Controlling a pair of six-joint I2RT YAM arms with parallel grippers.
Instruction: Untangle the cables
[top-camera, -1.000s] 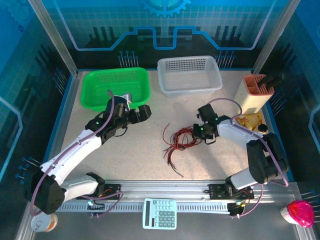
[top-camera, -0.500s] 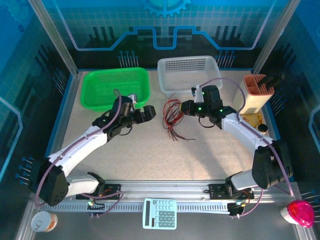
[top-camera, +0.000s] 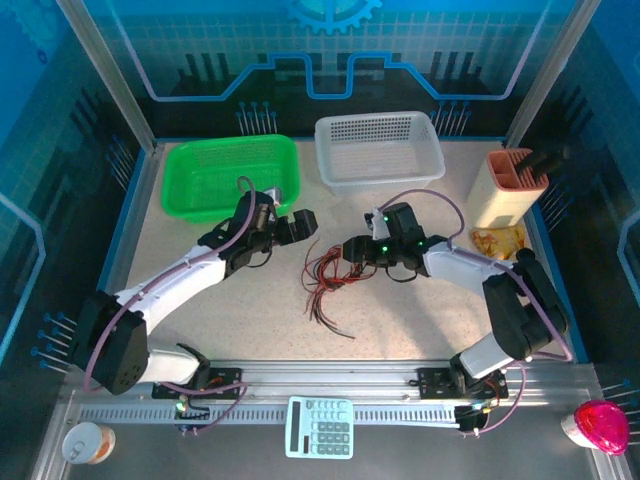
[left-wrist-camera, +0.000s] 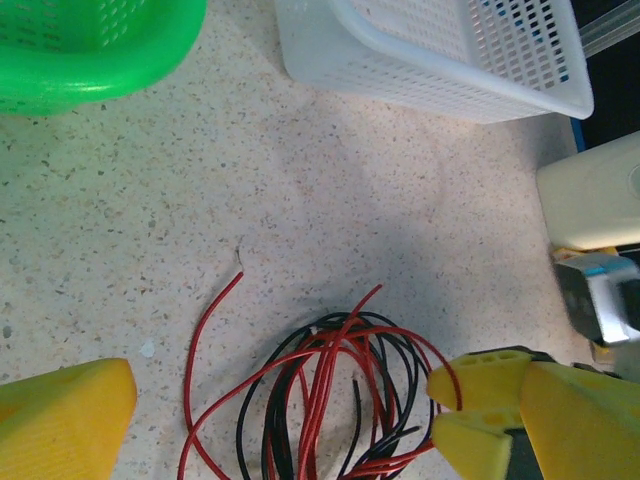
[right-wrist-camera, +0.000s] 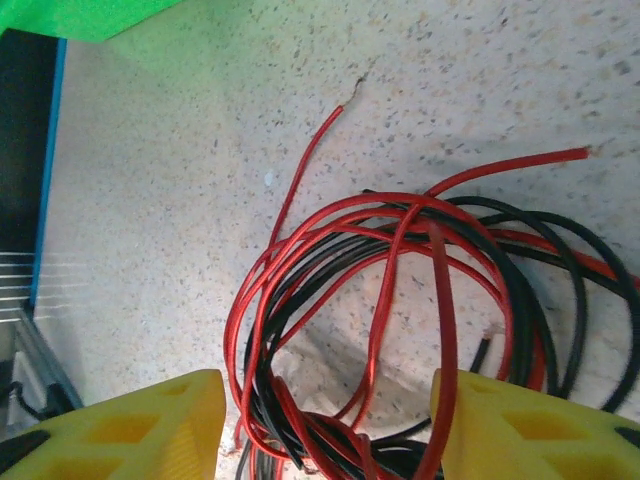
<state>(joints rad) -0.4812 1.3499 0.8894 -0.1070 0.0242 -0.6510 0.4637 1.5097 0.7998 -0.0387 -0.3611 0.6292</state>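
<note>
The right gripper (top-camera: 350, 250) has just let go. Half a second ago we saw it shut on the cables (top-camera: 325, 280), holding them up near the white basket (top-camera: 380, 181). Now it has dropped, and its yellow fingers (right-wrist-camera: 130, 430) stand apart with the looped end of the bundle lying loose on the table (top-camera: 420, 320) between them.

The left gripper (top-camera: 303, 226) hangs just beside the bundle on its far side, fingers spread wide and holding nothing. The bundle lies closer to those fingers than it did a second ago.

We judge the lift has spread the strands a little. The red and black loops still cross one another, so the untangling is barely begun.

From above, the bundle's long axis runs from the right fingers away towards the near edge of the table. The coiled head lies at the fingers and the loose tails fan out beyond. One red end strays off alone, pointing away from the right fingertips.
</note>
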